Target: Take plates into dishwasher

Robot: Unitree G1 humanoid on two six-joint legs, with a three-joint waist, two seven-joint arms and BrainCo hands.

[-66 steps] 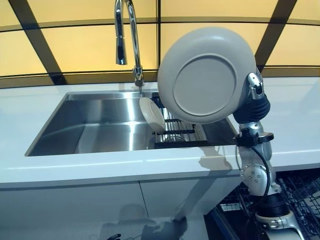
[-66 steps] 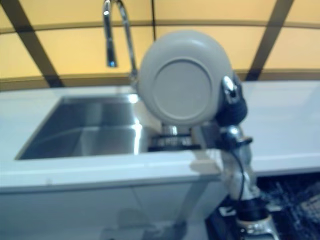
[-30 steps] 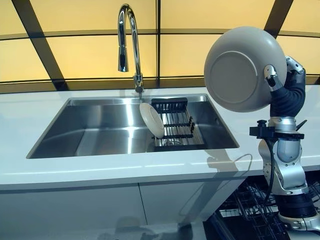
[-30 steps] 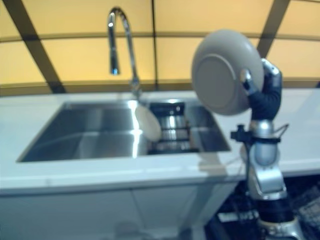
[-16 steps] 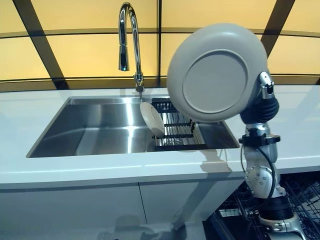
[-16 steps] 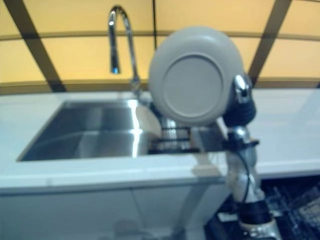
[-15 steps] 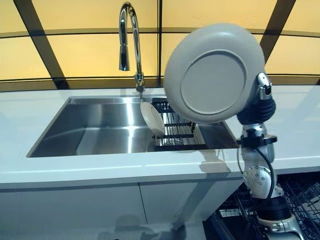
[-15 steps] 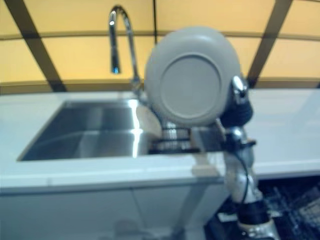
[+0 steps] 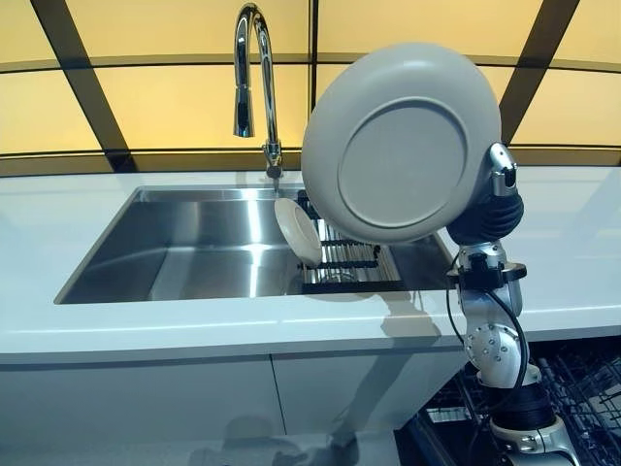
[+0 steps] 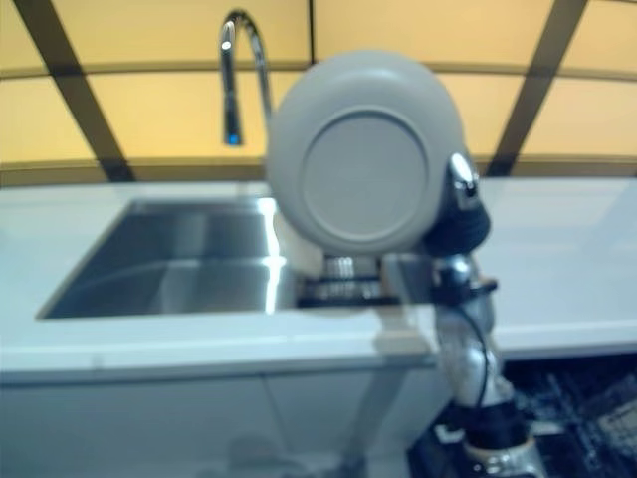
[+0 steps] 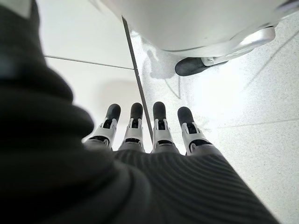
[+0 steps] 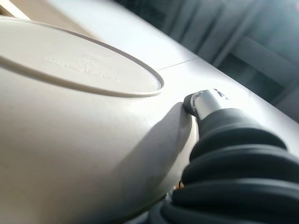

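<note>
Pinching the grey plate (image 9: 403, 144), right robot hand (image 9: 497, 184), fingers mostly hidden behind it.

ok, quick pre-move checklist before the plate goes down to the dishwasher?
1. Grip: right hand pinches the plate by its rim, thumb on the underside. Ok.
2. Plate clear of counter and faucet: held up in the air. Ok.
3. Dishwasher rack open below right. Ok.
4. Free slot in rack: mostly out of view. Cannot tell.
5. Left hand open, holding nothing, out of the way. Ok.
</note>
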